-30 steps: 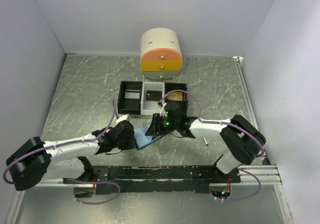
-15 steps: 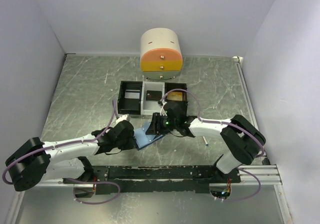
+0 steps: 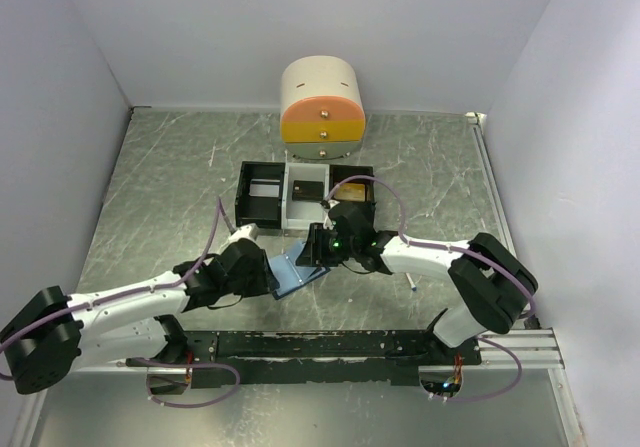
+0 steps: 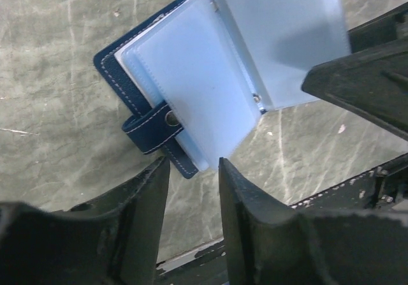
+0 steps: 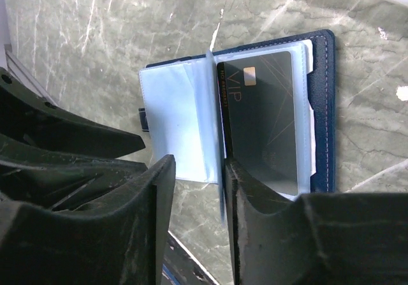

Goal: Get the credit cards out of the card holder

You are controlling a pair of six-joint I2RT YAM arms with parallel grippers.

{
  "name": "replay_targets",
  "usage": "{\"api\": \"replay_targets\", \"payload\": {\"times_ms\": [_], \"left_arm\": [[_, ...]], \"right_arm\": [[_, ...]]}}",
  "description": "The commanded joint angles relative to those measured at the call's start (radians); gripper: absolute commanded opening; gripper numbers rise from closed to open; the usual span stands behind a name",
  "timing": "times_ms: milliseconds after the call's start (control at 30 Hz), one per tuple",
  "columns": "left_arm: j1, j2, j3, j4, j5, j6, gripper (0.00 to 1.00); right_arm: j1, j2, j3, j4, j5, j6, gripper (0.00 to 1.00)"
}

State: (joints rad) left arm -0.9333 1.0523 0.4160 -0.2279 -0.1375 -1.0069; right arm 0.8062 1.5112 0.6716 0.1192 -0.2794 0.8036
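Note:
The card holder lies open on the table between both grippers, dark blue outside with light blue clear sleeves. In the left wrist view its clasp tab points at my left gripper, which is open with a sleeve corner at its fingertips. In the right wrist view a dark credit card marked VIP sits in a sleeve on the holder's right half. My right gripper is open, with one loose sleeve page standing on edge against its right finger. In the top view the left gripper and the right gripper flank the holder.
A black-and-white three-compartment tray stands just behind the holder, with something tan-gold in its right compartment. A round drawer cabinet stands behind it. A thin white syringe lies in front of the right arm. The black base rail runs along the front.
The left arm has stretched lower and further left while its gripper stays at the holder. The right arm has shifted slightly. The holder stays open in place.

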Motion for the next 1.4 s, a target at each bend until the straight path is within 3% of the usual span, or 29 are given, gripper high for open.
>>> {"api": "replay_targets", "payload": {"times_ms": [0,133,267,467,800,1133,1367], "left_arm": [[-0.009,-0.018,0.017,0.082,0.02,0.014,0.52],[-0.009,0.05,0.027,0.088,0.003,-0.002,0.56],[-0.011,0.131,0.038,0.074,-0.01,-0.012,0.48],[-0.013,0.143,0.029,0.065,-0.031,-0.021,0.4],[-0.015,0.07,-0.005,0.011,-0.061,-0.041,0.38],[-0.015,-0.06,-0.018,-0.09,-0.099,-0.061,0.42],[-0.015,-0.113,-0.015,-0.043,-0.064,-0.045,0.5]], "right_arm": [[0.004,-0.019,0.022,0.012,-0.017,0.005,0.35],[0.003,-0.009,0.022,0.048,-0.061,0.018,0.3],[0.003,-0.005,0.011,0.092,-0.1,0.032,0.28],[0.013,0.039,0.02,0.133,-0.172,0.04,0.35],[0.039,0.135,0.053,0.146,-0.209,0.031,0.39],[0.04,0.086,0.072,0.047,-0.107,-0.017,0.41],[0.031,0.051,0.124,-0.065,0.014,-0.087,0.42]]}}
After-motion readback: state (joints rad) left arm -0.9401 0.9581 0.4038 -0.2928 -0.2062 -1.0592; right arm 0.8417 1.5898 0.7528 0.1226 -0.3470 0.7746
